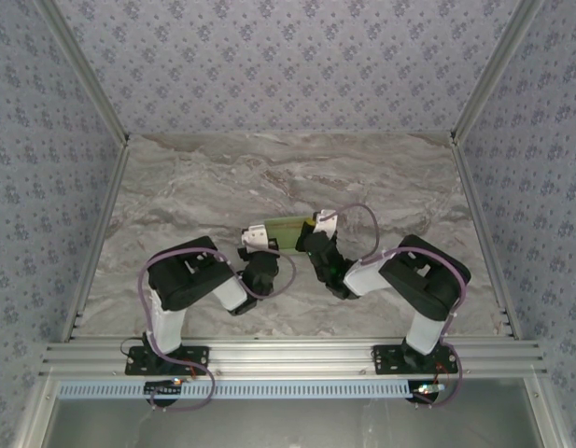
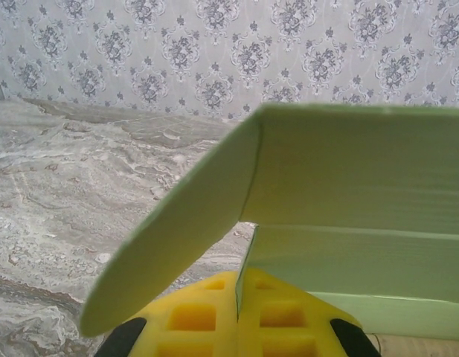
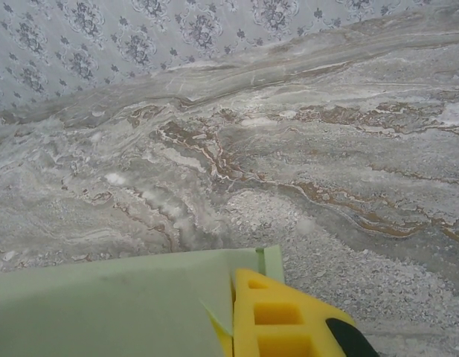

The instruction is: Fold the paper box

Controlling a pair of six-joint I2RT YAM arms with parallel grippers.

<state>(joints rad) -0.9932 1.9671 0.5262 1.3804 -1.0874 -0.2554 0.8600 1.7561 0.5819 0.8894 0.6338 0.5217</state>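
While both arms meet on it, paper box: pale green card, mid-table, between the two grippers; resting or lifted, cannot tell.
Left gripper: at the box's left end, yellow fingers pressed together on a thin card edge.
Right gripper: at the box's right end, pinched onto the corner of a flat panel.
Done: main panels creased, one wall bent up at an angle.
Remaining: rounded end flap beside the left gripper hangs open, untucked; lid closure not visible.
Progress: judged roughly midway.
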